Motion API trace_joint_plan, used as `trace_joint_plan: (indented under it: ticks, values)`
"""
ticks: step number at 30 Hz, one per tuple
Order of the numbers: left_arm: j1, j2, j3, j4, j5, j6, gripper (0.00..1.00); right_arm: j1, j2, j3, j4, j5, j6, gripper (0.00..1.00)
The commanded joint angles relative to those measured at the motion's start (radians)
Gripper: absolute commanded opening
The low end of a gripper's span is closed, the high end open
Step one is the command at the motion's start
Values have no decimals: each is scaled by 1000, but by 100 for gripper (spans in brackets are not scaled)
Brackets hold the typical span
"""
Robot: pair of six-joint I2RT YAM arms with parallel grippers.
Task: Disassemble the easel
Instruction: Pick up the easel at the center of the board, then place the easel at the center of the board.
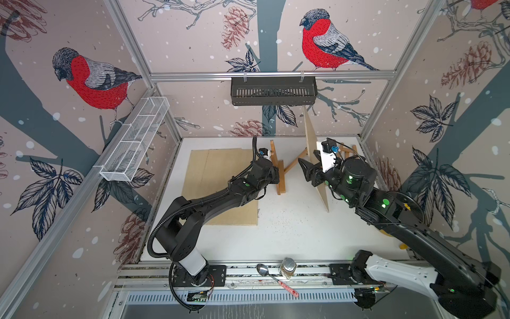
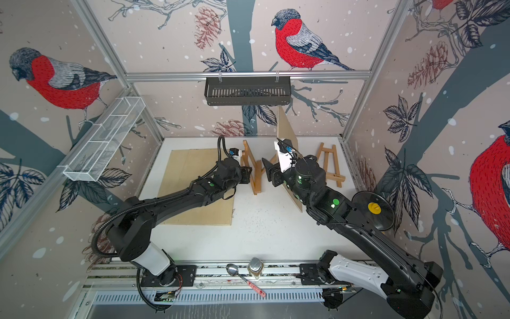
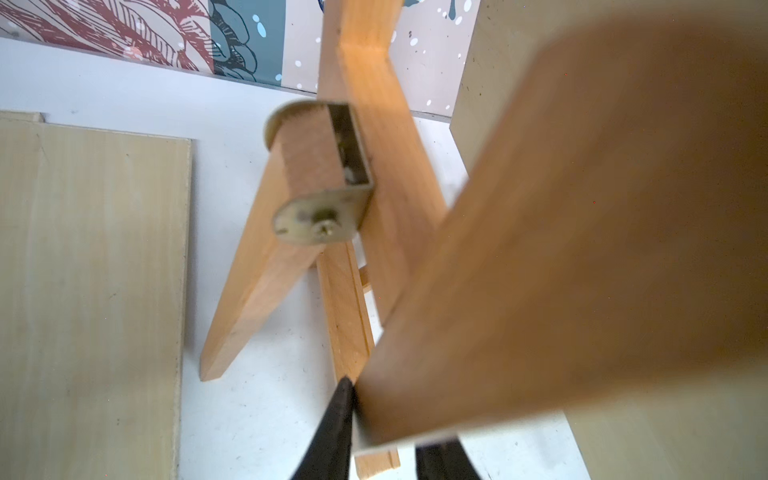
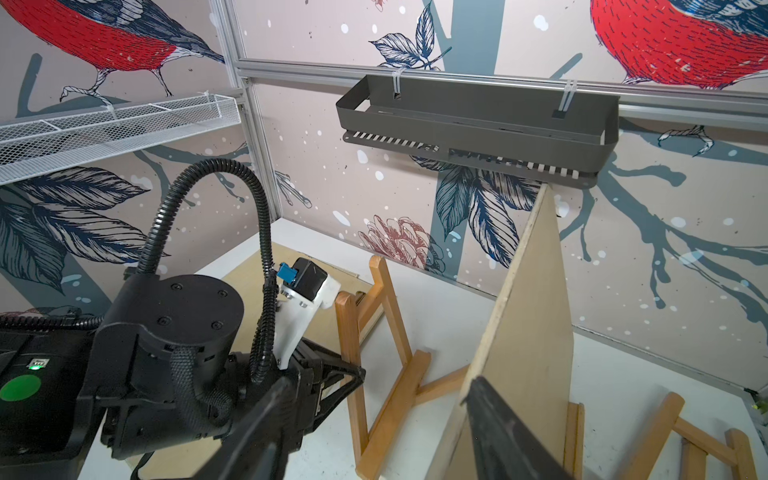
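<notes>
Where the sheets lie, far left: pale plywood sheets [image 1: 215, 165] flat on the white table [image 1: 289, 234], overlapping, with the left arm reaching across them.
Left gripper [image 3: 390, 415]: right on the easel, folks! Black fingers [image 3: 332, 428] sit either side of one upright and one pad touches the wood. The other is half hidden under the blurred bar, so whether it's a true pinch or only a bracket around it, I cannot tell.
Easel [image 1: 282, 185]: standing mid-table toward the back wall, just beside the sheets. Its rear leg [image 3: 245, 291] is splayed out on a brass hinge bracket [image 3: 320, 216].
Right gripper [image 4: 378, 380]: jaws spread wide and aimed at the easel. One finger [image 4: 507, 428] shows in front of the board and the other stands well apart from it, so nothing is pinched.
Plywood board [image 4: 536, 311]: up on edge and tilted, between the easel and the right wall. It is off the easel and clear of both fingers; what props it is hidden.
Second easel [image 2: 335, 176]: near the right wall, beyond the board, with no gripper on it.
Step in hand: this reads as the frame stage, with the panel off and the left arm securing an upright.
Next move calls for: a firm squeeze on that upright first. Then the right claw likely closes on the board to lay it flat, or swings the rear leg in at the hinge. Careful, though: no gripper is holding the leaning board.
</notes>
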Motion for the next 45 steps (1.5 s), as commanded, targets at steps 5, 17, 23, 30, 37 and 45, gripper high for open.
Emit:
trace_joint_plan:
  ticks: [5, 17, 23, 30, 37, 45]
  values:
    - [-1, 2, 44, -79, 19, 41, 21, -14, 8, -3, 35, -33, -9, 67]
    - [0, -184, 150, -291, 38, 236, 18, 8, 45, 32, 28, -103, -57, 66]
    - [11, -348, 167, -375, 127, 322, 18, 76, 75, 57, 16, -97, -114, 65]
    - [56, -497, 222, -544, 249, 338, 18, 117, 79, 52, 50, -56, -148, 65]
    - [92, -571, 235, -606, 398, 318, 18, 121, 87, 25, 113, -42, -165, 67]
    - [102, -594, 268, -610, 477, 301, 18, 121, 92, -5, 111, -53, -174, 68]
